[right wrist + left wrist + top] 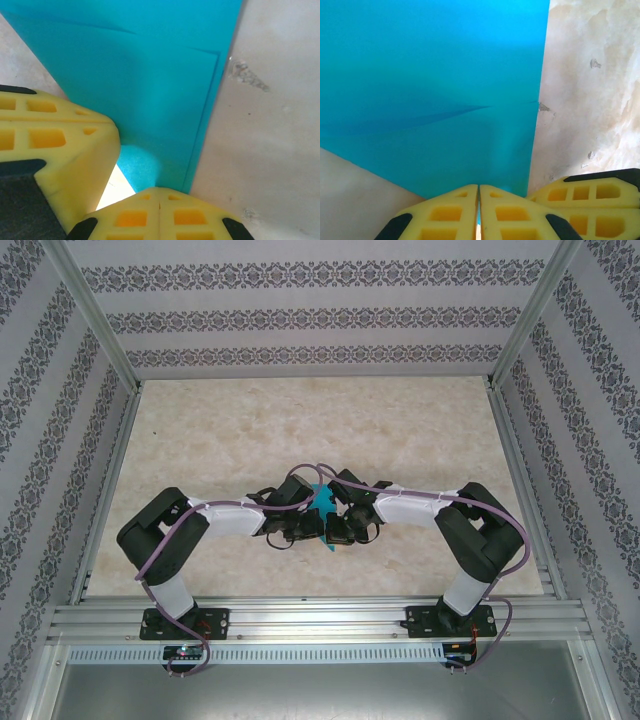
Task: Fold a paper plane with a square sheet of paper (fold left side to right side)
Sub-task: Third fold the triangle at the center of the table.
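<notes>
The square sheet of paper (322, 502) is bright teal and lies folded over with creases on the table's middle, between both wrists. In the left wrist view the paper (435, 90) spreads ahead, a dark crease running across it. My left gripper (478, 187) is slightly open, a thin teal sliver showing between its yellow fingers. My right gripper (159, 190) is shut with its tips at the paper's (150, 75) near edge, where a doubled layer shows; I cannot tell whether paper is pinched. The two grippers stand close side by side (305, 528) (340, 526).
The marble-patterned table (300, 430) stretches away behind the arms, walled by patterned panels and aluminium rails (320, 615). The right gripper's yellow fingers (592, 192) crowd the left wrist view; the left gripper's fingers (55, 145) crowd the right wrist view.
</notes>
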